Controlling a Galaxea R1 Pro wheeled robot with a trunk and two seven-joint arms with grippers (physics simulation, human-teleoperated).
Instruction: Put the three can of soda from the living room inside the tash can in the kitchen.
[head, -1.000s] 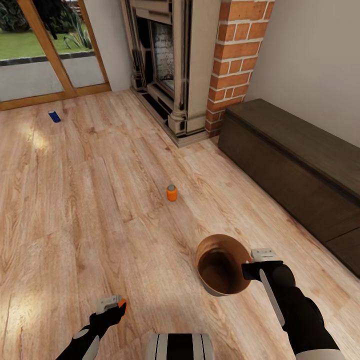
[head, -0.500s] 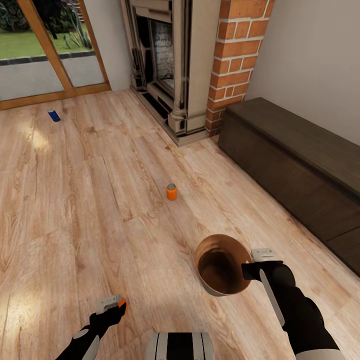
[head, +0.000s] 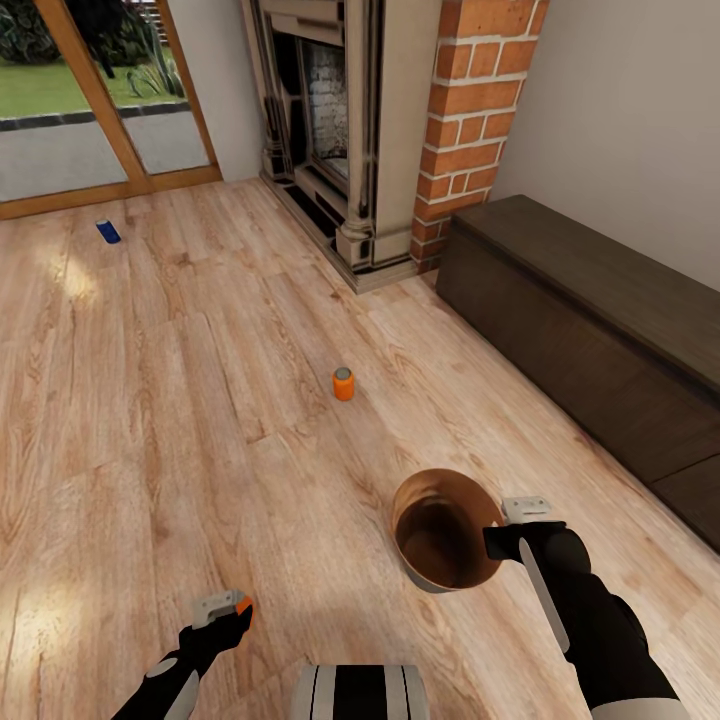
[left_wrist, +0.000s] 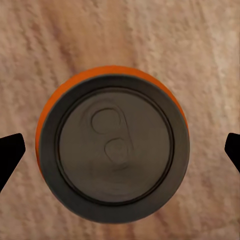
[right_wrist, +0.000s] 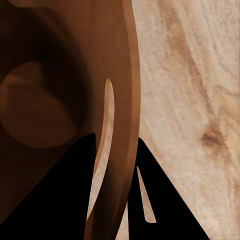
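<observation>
Low at five o'clock in the head view, the right gripper (head: 508, 528) pinches the rim of the bin (head: 445, 530); the right wrist view shows one finger inside the wall and one outside. At seven o'clock the left gripper (head: 228, 606) hangs over an orange can (left_wrist: 113, 144), its fingers spread wide to either side of the can without touching it. A second orange can (head: 343, 384) stands upright on the floor (head: 150, 400) near centre. A blue can (head: 108, 232) lies at eleven o'clock, well apart, near the glass door (head: 90, 100). Beside the fireplace (head: 340, 130), a dark bench (head: 590, 320) sits at three o'clock.
</observation>
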